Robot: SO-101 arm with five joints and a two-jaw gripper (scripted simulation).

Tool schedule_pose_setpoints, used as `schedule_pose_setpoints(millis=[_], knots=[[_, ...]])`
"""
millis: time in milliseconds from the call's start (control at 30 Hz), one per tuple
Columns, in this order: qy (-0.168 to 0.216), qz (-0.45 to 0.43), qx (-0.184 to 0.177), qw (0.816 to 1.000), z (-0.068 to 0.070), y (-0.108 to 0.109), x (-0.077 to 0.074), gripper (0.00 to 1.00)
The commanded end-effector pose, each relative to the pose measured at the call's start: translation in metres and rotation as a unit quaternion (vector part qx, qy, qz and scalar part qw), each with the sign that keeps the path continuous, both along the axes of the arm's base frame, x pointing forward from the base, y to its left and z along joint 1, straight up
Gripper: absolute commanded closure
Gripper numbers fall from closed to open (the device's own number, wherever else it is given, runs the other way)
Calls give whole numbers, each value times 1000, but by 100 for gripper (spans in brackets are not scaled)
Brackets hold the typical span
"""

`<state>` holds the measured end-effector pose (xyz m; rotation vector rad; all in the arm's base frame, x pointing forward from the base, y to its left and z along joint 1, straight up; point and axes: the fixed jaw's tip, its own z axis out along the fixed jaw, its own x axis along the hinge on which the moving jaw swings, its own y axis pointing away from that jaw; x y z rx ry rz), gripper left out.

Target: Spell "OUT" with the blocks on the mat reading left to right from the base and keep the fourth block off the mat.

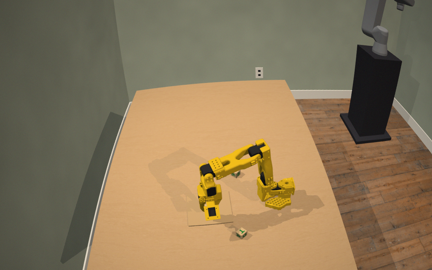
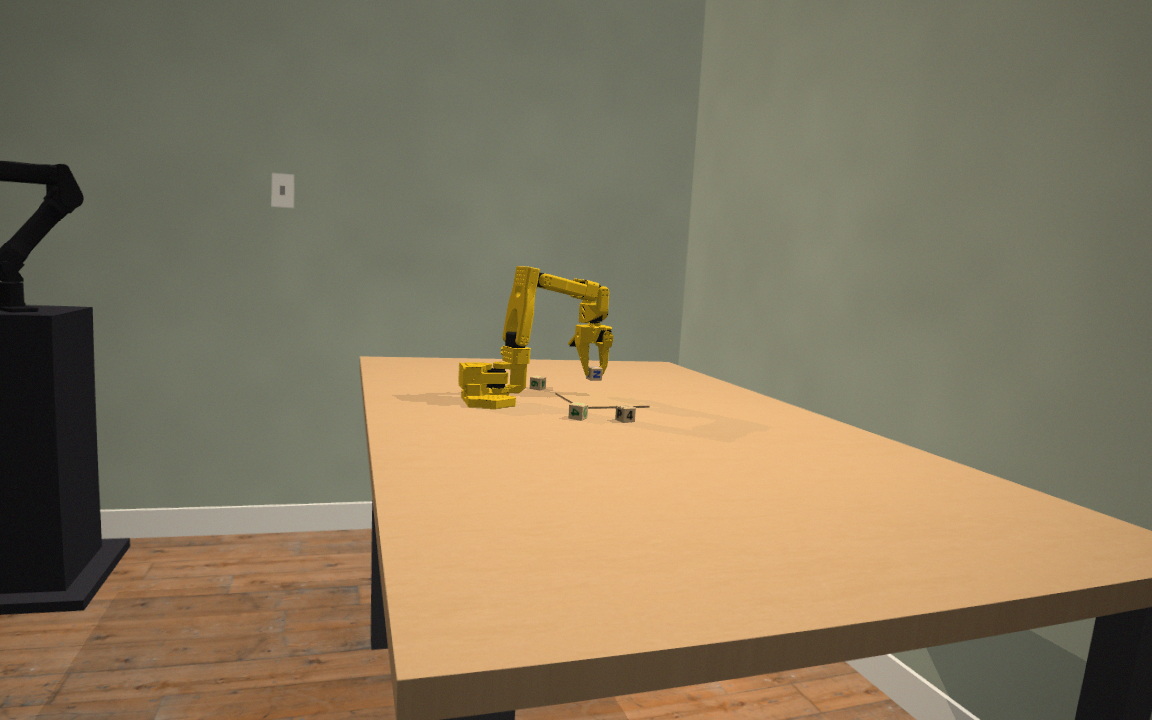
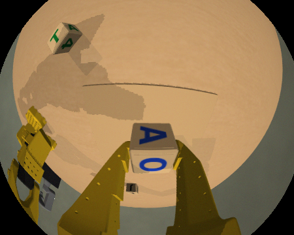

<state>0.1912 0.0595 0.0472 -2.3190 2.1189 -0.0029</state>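
Observation:
My gripper (image 2: 594,368) (image 3: 153,158) is shut on a block with blue letters (image 2: 595,375) (image 3: 154,135), raised above the mat (image 1: 226,215) (image 3: 186,111). Blue A and O faces show in the wrist view; the O is nearer the palm. The T block (image 1: 241,233) (image 2: 537,383) (image 3: 65,38) has a green T on top and sits turned, off the mat. Another green-lettered block (image 1: 236,174) (image 2: 577,411) lies off the mat, partly behind the arm in the top view. A dark-lettered block (image 2: 625,414) (image 3: 131,188) appears off the mat's far side, hidden in the top view.
The robot's base (image 1: 278,192) (image 2: 488,389) stands on the table (image 1: 177,117) (image 2: 652,537), right of the mat in the top view. The upper arm spans above the green-lettered block. The table's edge runs beyond the base. A second arm on a black pedestal (image 1: 372,100) (image 2: 16,447) stands on the floor.

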Motion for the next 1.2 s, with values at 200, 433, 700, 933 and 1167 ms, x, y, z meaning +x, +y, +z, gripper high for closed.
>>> schedule_pose_setpoints(millis=[200,433,700,933,1167], knots=[[-37,0,12,999,7,3,7,100],[-37,0,12,999,5,3,7,100],[-37,0,12,999,3,3,7,100],[-37,0,12,999,-1,3,7,100],[-37,0,12,999,-1,3,7,100]])
